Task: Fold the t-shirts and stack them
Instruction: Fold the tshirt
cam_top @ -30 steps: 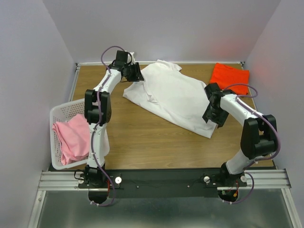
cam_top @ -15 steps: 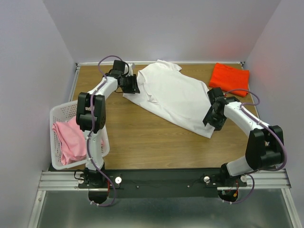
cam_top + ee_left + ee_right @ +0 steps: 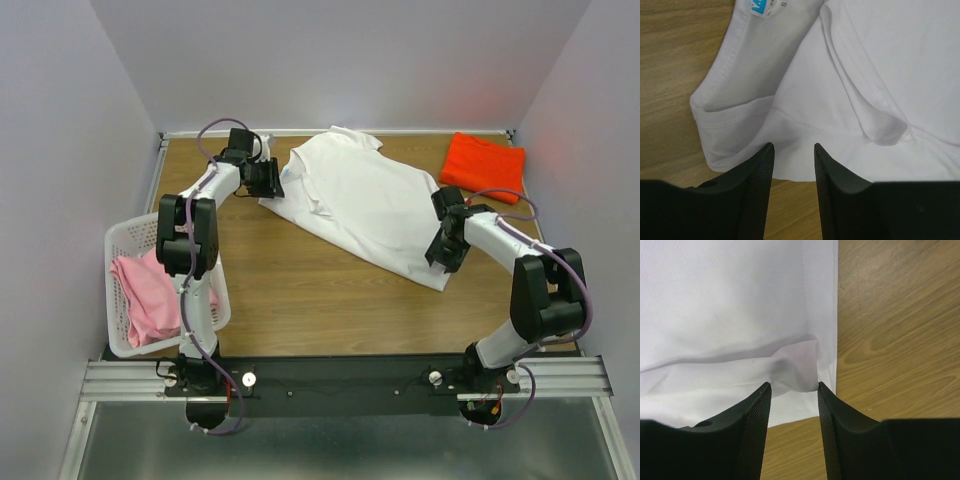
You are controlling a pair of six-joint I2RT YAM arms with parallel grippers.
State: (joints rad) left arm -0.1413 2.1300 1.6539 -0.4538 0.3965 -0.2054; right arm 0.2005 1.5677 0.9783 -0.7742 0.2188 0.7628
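The white t-shirt [image 3: 365, 205] lies spread flat and slanted across the counter [image 3: 300, 290], open rather than folded, so judging from this it is the garment being worked. The 2 arms sit at opposite ends of it, which suits lifting or folding the cloth evenly. The left gripper [image 3: 794, 155] is low at the collar end, near the size label [image 3: 760, 6], its fingers narrowly parted with the flat hem edge lying between them and nothing clamped. The right gripper [image 3: 794, 390] is at the near hem corner, where a raised pucker of cloth fills the gap between its fingers; whether it is pinching that pucker I cannot tell. The orange-red t-shirt [image 3: 483, 165] rests as a compact folded block at the far right corner, probably the base of the stack. The pink t-shirt [image 3: 150, 290] lies crumpled in the white basket [image 3: 125, 238] at the left, not yet folded.
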